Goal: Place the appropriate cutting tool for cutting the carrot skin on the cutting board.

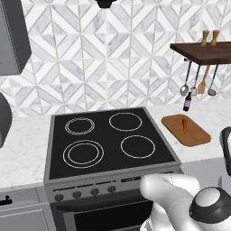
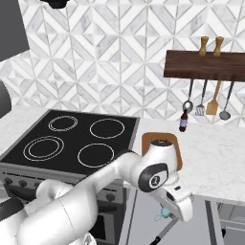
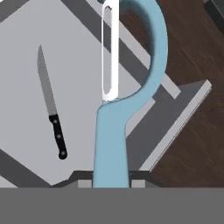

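My gripper (image 3: 111,181) is shut on the handle of a light blue peeler (image 3: 111,140), whose looped head and white blade point away from the hand. Below it lies an open grey drawer (image 3: 78,57) holding a black-handled knife (image 3: 51,109). In the right base view the gripper (image 2: 165,213) hangs low in front of the counter with the peeler (image 2: 164,212) in it. The brown cutting board (image 1: 191,133) lies on the counter right of the stove, with the small orange carrot (image 1: 184,125) on it. The arm's wrist hides part of the cutting board (image 2: 152,139) in the right base view.
A black four-burner stove (image 1: 108,140) sits left of the board. A dark bottle (image 1: 187,103) stands behind the board under a dark wooden wall shelf (image 1: 203,52) with hanging utensils. Dark wood floor (image 3: 192,144) shows beside the drawer.
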You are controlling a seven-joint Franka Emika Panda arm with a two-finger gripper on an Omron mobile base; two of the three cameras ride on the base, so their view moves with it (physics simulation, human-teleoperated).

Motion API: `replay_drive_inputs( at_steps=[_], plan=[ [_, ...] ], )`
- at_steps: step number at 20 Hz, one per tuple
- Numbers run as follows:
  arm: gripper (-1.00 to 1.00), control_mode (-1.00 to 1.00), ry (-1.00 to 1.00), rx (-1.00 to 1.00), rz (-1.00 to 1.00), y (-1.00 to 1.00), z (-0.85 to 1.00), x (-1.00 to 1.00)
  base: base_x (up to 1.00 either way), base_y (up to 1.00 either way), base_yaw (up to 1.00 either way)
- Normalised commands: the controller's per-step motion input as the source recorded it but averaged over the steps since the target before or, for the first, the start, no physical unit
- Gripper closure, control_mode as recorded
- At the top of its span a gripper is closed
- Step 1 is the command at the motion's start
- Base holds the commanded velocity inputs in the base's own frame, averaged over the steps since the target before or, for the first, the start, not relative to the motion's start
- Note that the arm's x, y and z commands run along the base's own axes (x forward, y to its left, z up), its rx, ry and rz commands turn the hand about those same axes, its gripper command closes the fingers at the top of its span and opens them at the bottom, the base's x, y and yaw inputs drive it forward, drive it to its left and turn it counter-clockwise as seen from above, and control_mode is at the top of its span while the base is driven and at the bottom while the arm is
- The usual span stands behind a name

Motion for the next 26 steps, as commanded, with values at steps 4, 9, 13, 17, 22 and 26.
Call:
replay_drive_inputs(
  at_steps=[4, 9, 13, 17, 22, 26],
  plan=[
    [1.00, -1.00, -0.01, -0.13, 0.03, 0.00, 0.85, 0.56, 0.00, 0.00, 0.00],
    [1.00, -1.00, 0.03, -0.03, 0.12, 0.00, 0.45, 0.89, 0.00, 0.00, 0.00],
    [1.00, -1.00, 0.08, 0.00, 0.19, 0.00, 0.03, 1.00, 0.00, 0.00, 0.00],
    [1.00, -1.00, 0.08, 0.02, 0.18, 0.00, 0.00, 1.00, 0.00, 0.00, 0.00],
    [1.00, -1.00, 0.05, 0.04, 0.16, 0.00, -0.09, 0.93, 0.00, 0.00, 0.00],
    [1.00, -1.00, 0.03, 0.06, 0.14, 0.00, -0.29, 0.79, 0.00, 0.00, 0.00]
  ],
)
